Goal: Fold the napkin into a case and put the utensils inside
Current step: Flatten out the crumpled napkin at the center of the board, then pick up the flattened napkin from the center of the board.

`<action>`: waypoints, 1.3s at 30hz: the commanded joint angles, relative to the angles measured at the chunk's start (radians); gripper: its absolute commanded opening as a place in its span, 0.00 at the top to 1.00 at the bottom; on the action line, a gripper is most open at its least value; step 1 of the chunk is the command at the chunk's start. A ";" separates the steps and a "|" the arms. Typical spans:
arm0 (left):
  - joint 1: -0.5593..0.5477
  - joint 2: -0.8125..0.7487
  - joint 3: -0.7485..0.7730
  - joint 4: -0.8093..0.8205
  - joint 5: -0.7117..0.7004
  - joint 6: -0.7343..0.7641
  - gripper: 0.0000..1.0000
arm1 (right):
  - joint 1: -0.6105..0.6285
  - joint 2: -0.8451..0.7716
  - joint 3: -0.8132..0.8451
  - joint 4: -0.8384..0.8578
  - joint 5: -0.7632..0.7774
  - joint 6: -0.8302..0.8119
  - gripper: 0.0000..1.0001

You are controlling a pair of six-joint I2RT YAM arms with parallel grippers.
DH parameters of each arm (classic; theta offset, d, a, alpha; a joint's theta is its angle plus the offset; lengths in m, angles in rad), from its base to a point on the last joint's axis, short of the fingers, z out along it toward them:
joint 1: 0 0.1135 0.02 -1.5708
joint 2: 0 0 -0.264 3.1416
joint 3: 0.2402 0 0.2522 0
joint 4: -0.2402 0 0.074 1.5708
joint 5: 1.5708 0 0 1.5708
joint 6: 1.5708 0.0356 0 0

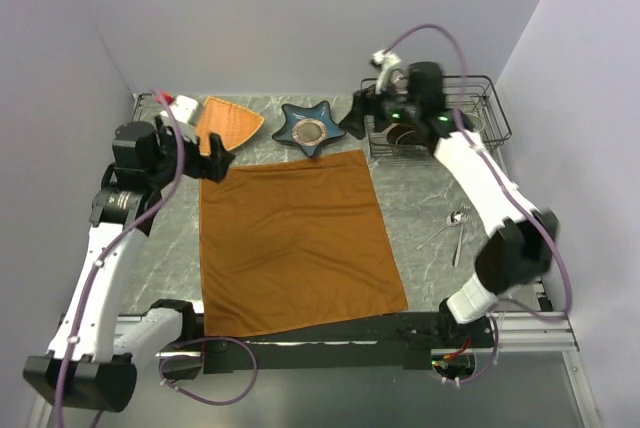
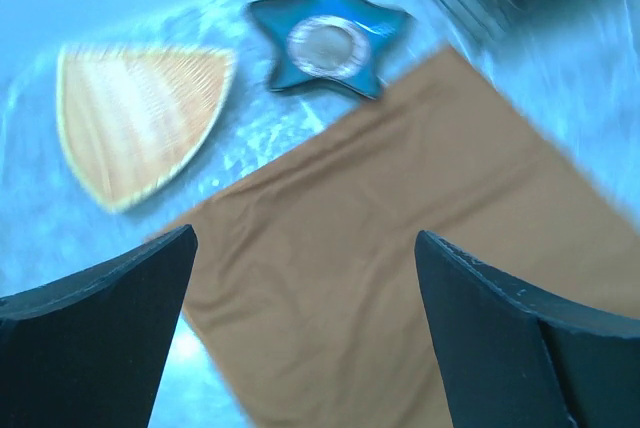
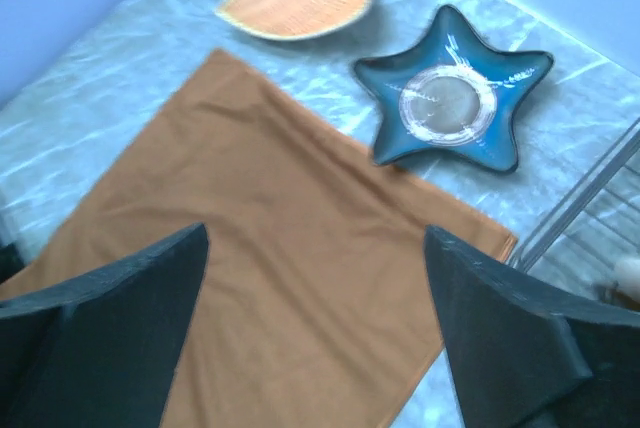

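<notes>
Top external: high behind the arm bases, looking down and forward across the whole table (image 1: 420, 198).
Left wrist: near the napkin (image 2: 400, 248) at its far left corner, facing right; blurred, as the hand is moving.
Right wrist: near its far right corner, facing left.
Shared: napkin, star dish (image 2: 330, 43) and woven plate (image 2: 140, 118) appear in all three views.

text: none readable | labels: none | wrist views blurred, perhaps hiding some
</notes>
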 commanded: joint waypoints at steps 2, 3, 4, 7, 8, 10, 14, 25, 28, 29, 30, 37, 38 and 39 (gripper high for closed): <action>0.113 0.089 -0.007 0.132 -0.072 -0.355 0.06 | 0.117 0.158 0.044 -0.051 0.354 -0.103 0.16; 0.133 0.104 0.019 0.118 -0.085 -0.347 0.06 | 0.131 0.183 0.068 -0.081 0.391 -0.131 0.19; 0.142 0.123 0.033 0.106 -0.094 -0.335 0.07 | 0.132 0.230 0.084 -0.097 0.423 -0.141 0.23; 0.207 0.250 0.075 0.051 -0.155 -0.301 0.22 | 0.128 0.306 0.114 -0.134 0.459 -0.160 0.28; 0.225 0.285 0.084 0.036 -0.168 -0.292 0.30 | 0.126 0.316 0.117 -0.138 0.465 -0.161 0.28; 0.283 0.394 0.105 0.011 -0.150 -0.278 0.37 | 0.126 0.332 0.110 -0.135 0.462 -0.163 0.28; 0.336 0.571 0.118 0.012 -0.137 -0.234 0.53 | 0.126 0.358 0.111 -0.137 0.459 -0.172 0.29; 0.342 0.904 0.210 0.109 -0.070 -0.076 0.69 | 0.117 0.367 0.105 -0.147 0.476 -0.174 0.32; 0.334 0.948 0.231 0.120 -0.057 -0.069 0.68 | 0.110 0.361 0.099 -0.154 0.467 -0.174 0.31; 0.328 0.957 0.239 0.124 -0.062 -0.063 0.66 | 0.109 0.360 0.097 -0.157 0.464 -0.172 0.31; 0.325 0.979 0.245 0.124 -0.062 -0.060 0.66 | 0.109 0.360 0.097 -0.157 0.461 -0.172 0.31; 0.302 1.046 0.282 0.123 -0.091 -0.043 0.62 | 0.109 0.367 0.102 -0.161 0.453 -0.169 0.29; 0.296 1.053 0.285 0.121 -0.097 -0.043 0.62 | 0.108 0.367 0.104 -0.163 0.454 -0.171 0.29; 0.293 1.059 0.285 0.118 -0.108 -0.040 0.62 | 0.111 0.369 0.105 -0.166 0.454 -0.171 0.29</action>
